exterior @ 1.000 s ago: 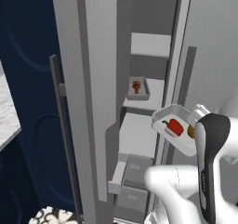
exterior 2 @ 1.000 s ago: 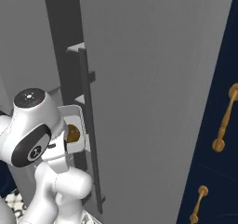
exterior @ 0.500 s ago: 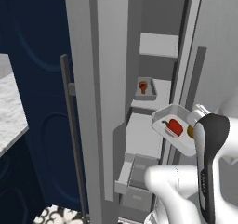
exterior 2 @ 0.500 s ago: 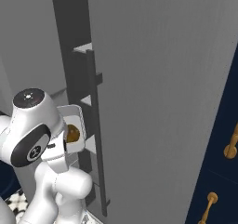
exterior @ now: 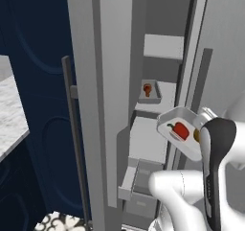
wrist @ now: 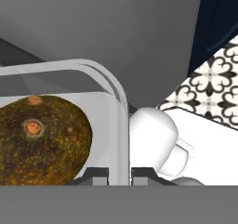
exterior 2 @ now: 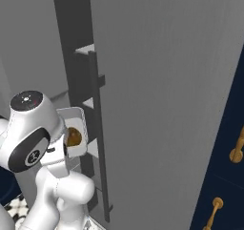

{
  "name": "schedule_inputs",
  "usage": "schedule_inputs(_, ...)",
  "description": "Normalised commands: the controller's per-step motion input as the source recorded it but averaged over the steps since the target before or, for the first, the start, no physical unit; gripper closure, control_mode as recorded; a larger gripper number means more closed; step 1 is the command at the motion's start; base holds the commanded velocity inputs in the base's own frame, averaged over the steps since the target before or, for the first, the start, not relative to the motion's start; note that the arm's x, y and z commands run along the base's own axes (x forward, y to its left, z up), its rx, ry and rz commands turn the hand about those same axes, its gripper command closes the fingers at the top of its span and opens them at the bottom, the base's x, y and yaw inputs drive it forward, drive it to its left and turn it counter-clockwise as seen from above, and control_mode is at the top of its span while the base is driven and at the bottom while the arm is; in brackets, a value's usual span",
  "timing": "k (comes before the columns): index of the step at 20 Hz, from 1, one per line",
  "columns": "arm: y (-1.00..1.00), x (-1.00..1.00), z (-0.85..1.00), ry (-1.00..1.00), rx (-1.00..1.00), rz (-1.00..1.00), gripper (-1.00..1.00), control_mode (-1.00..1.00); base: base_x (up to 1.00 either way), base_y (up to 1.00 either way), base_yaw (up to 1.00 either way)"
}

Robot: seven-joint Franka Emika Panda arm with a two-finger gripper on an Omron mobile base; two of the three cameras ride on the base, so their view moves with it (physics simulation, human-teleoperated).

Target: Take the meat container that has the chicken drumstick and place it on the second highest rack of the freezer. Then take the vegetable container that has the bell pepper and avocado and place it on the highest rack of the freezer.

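My gripper (wrist: 119, 176) is shut on the side wall of the clear vegetable container (exterior: 178, 129), holding it in the air in front of the open freezer (exterior: 158, 105). In the container lie the red bell pepper (exterior: 181, 130) and the olive-brown avocado (wrist: 39, 139), which the arm partly hides in the left base view. The meat container (exterior: 149, 92) with the chicken drumstick (exterior: 147, 88) sits on the second highest rack (exterior: 165, 88). Above it, the highest rack (exterior: 163, 46) is bare. The held container hangs right of and below both racks. The avocado (exterior 2: 73, 137) also shows beside the wrist.
The open freezer door (exterior: 105, 81) with its long bar handle (exterior: 72, 129) stands close on the left. A lower shelf (exterior: 148, 139) and a pulled-out grey drawer (exterior: 136, 177) lie under the racks. Navy cabinets with brass handles (exterior 2: 236, 152) are on the right, a marble counter (exterior: 9, 115) far left.
The whole picture has shifted in both base views, so the base has driven; the freezer's shelves now sit further right. The container stays gripped in the same place relative to the arm.
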Motion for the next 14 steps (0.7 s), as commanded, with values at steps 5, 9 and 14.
schedule_inputs(5,0.01,-0.04,0.28,-0.15,-0.02,-0.27,1.00,-1.00,0.00,0.00,0.00)
schedule_inputs(9,0.28,0.06,0.69,-0.21,0.00,-0.18,1.00,-1.00,0.00,0.00,0.00)
schedule_inputs(14,0.33,0.08,0.87,-0.17,0.01,-0.02,1.00,-1.00,0.00,0.00,0.00)
